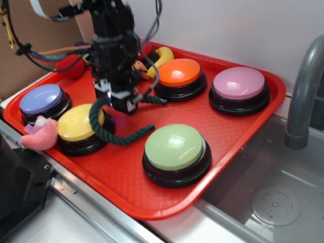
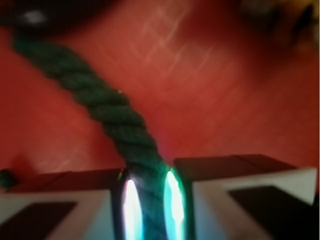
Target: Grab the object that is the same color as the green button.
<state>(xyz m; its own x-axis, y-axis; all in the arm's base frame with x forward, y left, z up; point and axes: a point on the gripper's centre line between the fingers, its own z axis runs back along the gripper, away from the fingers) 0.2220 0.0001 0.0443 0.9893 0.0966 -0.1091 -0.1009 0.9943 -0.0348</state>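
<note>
A dark green twisted rope (image 1: 109, 132) loops over the red tray (image 1: 233, 114), from the gripper down around the yellow button (image 1: 78, 121) to an end near the pale green dome button (image 1: 174, 147). My gripper (image 1: 123, 104) stands over the tray between the yellow and orange buttons and is shut on the rope. In the wrist view the rope (image 2: 107, 107) runs from the upper left down into the gap between the two fingers (image 2: 150, 205), which press it on both sides. The green button does not show in the wrist view.
An orange button (image 1: 179, 73), pink button (image 1: 239, 83) and blue button (image 1: 41, 98) stand on the tray. A banana (image 1: 163, 55), red ball (image 1: 71, 66) and pink toy (image 1: 40, 135) lie at its edges. A grey faucet (image 1: 304, 86) and sink are to the right.
</note>
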